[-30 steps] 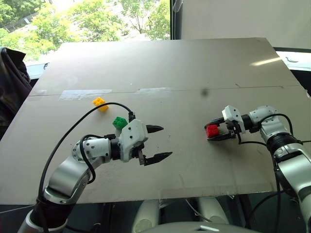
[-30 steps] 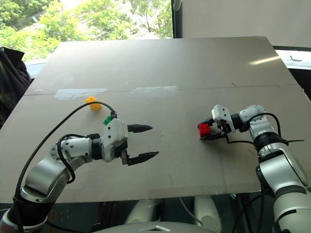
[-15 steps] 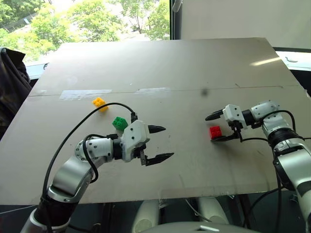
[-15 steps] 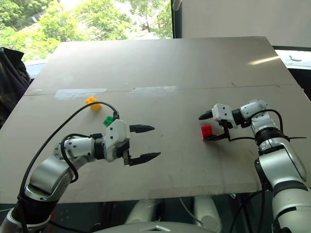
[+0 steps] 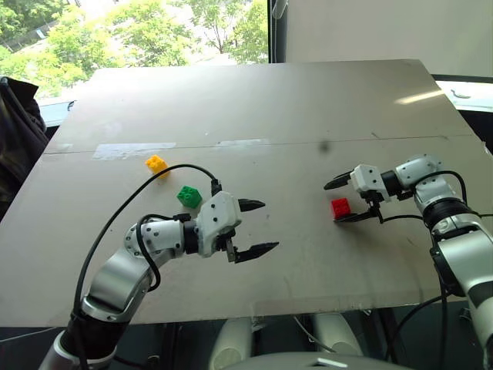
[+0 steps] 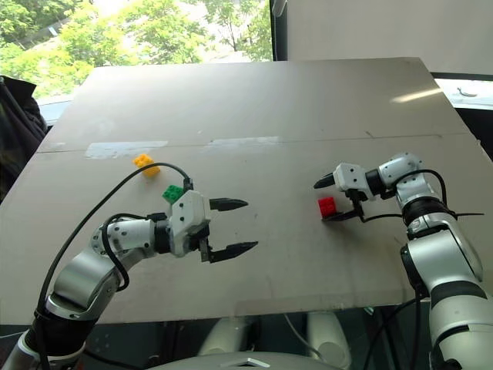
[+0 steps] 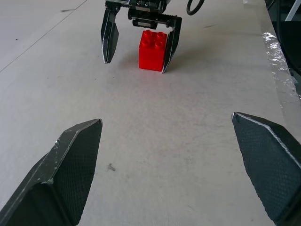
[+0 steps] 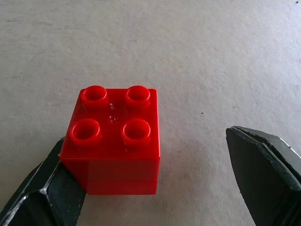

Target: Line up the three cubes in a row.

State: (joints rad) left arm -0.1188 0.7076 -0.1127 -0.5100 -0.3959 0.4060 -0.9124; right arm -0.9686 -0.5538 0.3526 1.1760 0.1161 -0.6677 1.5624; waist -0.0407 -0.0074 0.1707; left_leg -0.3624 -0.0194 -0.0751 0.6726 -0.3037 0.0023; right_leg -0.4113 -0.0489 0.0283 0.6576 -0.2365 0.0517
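Right gripper (image 5: 344, 200) has its fingers spread wide around my red cube (image 5: 340, 207), which sits upright on the table (image 5: 308, 108), one finger against its side. Left gripper (image 5: 257, 227) hangs open left of the red cube; green cube (image 5: 189, 196) and yellow cube (image 5: 156, 164) lie farther left.

The left arm reaches in from the near left, its forearm angled across toward the right, and its end effector (image 5: 256, 227) hangs with both black fingers spread wide, one finger (image 5: 250, 205) farther and one nearer. The right arm bends in from the right side, wrist turned so that its end effector (image 5: 341, 201) points leftward and slightly down. Its two fingers also stand apart, the farther fingertip raised and the nearer finger (image 5: 350, 218) low by the tabletop (image 5: 254, 108).
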